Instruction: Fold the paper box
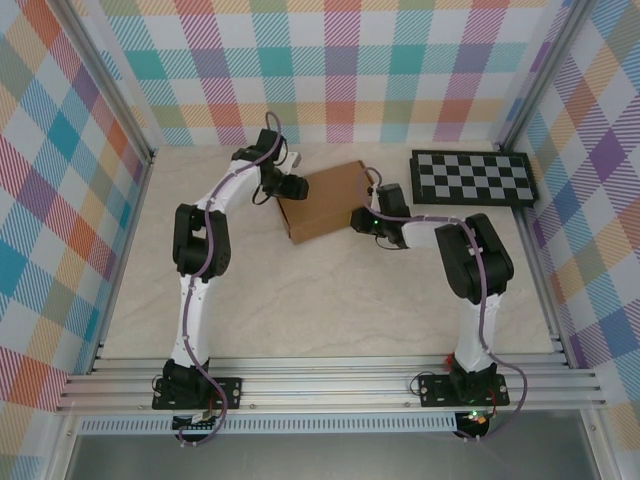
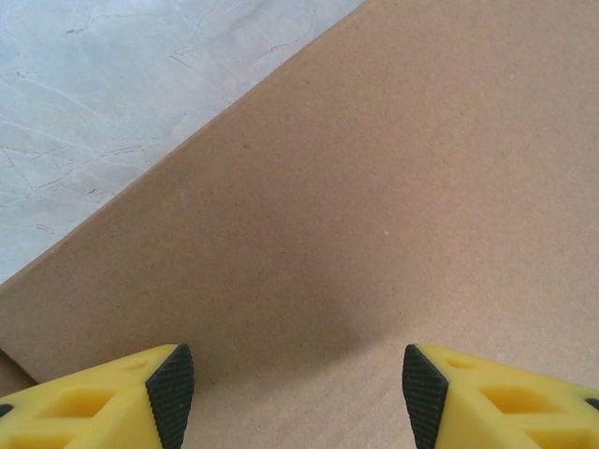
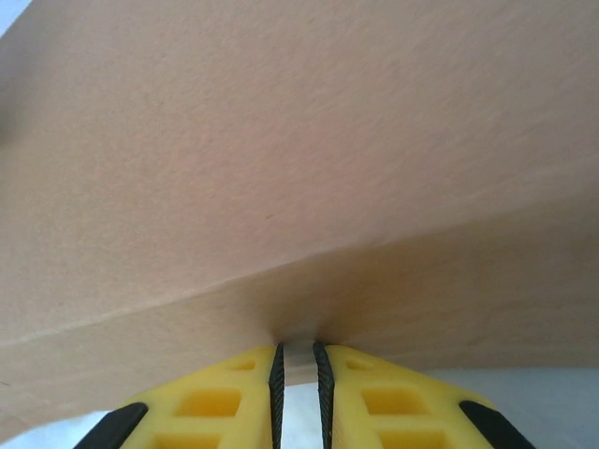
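A plain brown cardboard paper box (image 1: 325, 200), folded up into a shallow rectangular shape, lies turned slightly askew on the pale marble-patterned desk (image 1: 300, 310), toward the far middle and between the two arms. The left hand (image 1: 283, 187) is at the box's left edge. In the left wrist view this hand (image 2: 298, 393) hangs over the flat cardboard (image 2: 374, 187), its yellow fingers (image 2: 112, 407) with black ribbed pads standing well apart and nothing between them, while a wedge of the desk (image 2: 94, 94) shows beyond the box's edge. The right hand (image 1: 362, 218) is at the box's near right corner. In the right wrist view this hand (image 3: 298, 365) has its pads (image 3: 277, 369) drawn almost together, leaving only a narrow slit, and a thin pale strip of the box's lower edge shows through between their tips; above them the cardboard (image 3: 281, 140) rises in two planes that meet along a crease. A black-and-white checkerboard panel (image 1: 475, 177) lies flat on the desk to the right of the box, apart from it. Pastel plaid walls (image 1: 340, 60) close in the desk on three sides, and the arm bases are bolted to a silver aluminium rail (image 1: 330, 385) at the near edge.
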